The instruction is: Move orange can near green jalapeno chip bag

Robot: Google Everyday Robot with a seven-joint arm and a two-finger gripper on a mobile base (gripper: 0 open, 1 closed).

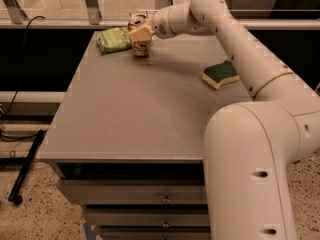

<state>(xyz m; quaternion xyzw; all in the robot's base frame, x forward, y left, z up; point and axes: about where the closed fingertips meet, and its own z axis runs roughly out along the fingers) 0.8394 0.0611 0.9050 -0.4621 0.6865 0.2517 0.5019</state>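
Note:
The orange can (140,48) stands upright at the far left of the grey table (140,114), its silver top just showing. My gripper (141,34) reaches in from the right and is opening around the can, with a tan finger pad (141,33) across its front. The green jalapeno chip bag (114,39) lies flat just left of the can, a small gap between them. The can's base is at or just above the tabletop; I cannot tell which.
A green-and-yellow sponge (220,74) lies at the table's right side under my forearm. My arm's large lower link (250,174) fills the right foreground. A railing and glass run behind the table's far edge. Drawers sit below the front edge.

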